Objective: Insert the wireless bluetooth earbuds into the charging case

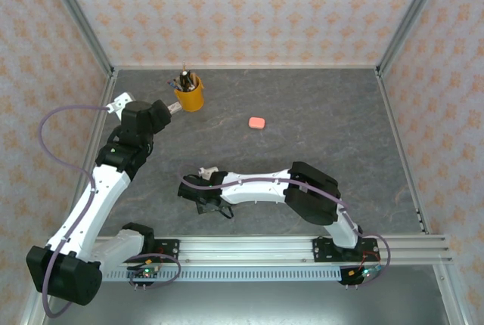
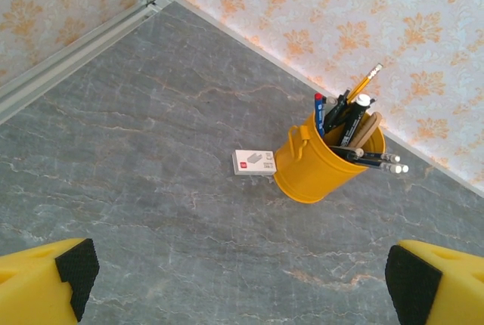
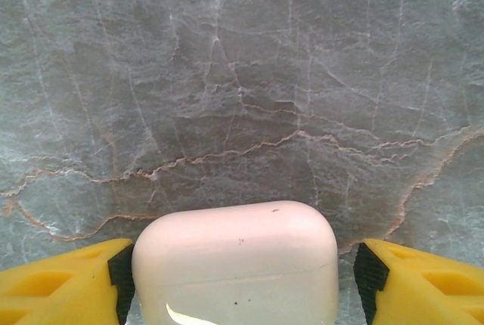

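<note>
Straddling the pale rounded plastic charging case (image 3: 234, 242), our right gripper (image 3: 243, 268) stands open, nearer by far (left gripper (image 2: 242, 272) gapes at the surface's (image 1: 318, 106) far-left corner).

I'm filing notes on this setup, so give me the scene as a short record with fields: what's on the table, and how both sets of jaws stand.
table: grey, marbled
cup: yellow, full of pens and pencils, far left
white box: small, beside the cup
pink case: small, rounded, mid table, alone
pale case: looks closed, lying between the right jaws
left jaws: wide open, empty, facing the cup
right jaws: open, astride the pale case, a gap on one side
</note>
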Motion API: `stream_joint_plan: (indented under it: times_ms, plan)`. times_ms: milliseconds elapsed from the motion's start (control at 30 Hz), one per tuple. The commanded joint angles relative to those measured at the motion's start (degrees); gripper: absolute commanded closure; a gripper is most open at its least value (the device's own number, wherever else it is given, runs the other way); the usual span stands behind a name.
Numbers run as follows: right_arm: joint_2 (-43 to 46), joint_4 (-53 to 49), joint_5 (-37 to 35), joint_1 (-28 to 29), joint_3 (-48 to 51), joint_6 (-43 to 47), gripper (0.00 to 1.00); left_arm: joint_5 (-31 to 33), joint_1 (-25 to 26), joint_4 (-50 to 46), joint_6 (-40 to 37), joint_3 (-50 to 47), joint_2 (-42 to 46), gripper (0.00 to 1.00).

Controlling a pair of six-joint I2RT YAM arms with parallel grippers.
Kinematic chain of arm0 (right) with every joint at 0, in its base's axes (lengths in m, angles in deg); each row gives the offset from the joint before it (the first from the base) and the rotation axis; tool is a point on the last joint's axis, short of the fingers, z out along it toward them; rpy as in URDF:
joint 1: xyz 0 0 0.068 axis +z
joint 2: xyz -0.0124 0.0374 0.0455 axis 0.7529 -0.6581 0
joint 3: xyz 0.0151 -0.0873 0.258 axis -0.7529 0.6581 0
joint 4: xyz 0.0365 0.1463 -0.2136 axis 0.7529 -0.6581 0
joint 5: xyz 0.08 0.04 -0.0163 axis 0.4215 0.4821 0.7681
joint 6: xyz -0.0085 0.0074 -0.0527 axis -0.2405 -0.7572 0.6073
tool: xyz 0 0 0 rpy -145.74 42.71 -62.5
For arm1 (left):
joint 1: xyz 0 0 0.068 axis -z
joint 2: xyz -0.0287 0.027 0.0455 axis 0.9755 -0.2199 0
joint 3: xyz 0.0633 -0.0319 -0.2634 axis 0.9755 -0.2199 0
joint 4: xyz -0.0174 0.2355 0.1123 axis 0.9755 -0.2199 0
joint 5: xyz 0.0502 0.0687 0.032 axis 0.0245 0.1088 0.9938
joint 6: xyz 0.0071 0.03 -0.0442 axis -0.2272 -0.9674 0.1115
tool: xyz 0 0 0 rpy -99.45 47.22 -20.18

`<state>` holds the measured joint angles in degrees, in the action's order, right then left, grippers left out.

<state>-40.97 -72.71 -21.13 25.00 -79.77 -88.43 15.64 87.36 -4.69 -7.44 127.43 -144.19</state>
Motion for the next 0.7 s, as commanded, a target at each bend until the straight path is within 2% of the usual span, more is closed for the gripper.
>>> stream_joint_plan:
  times_ms: [0, 267, 533, 667]
  plan:
    - [-1.1, -0.5, -0.6, 0.2, 0.8, -0.6, 0.24, -0.9, -0.6, 1.7, 1.8, -0.5, -0.7, 0.00]
    - [-2.8, 0.2, 0.5, 0.1, 0.6, 0.8, 0.25, -4.2, -0.6, 1.7, 1.1, -0.4, -2.0, 0.00]
    - [-4.0, 0.4, 2.5, -0.8, -0.3, 2.6, 0.28, -4.3, -0.6, 1.4, 2.1, -0.4, -1.4, 0.00]
    - [-4.0, -0.7, 2.0, -1.3, -1.0, 3.4, 0.33, -3.0, -0.6, 1.9, 4.1, -0.9, -1.6, 0.00]
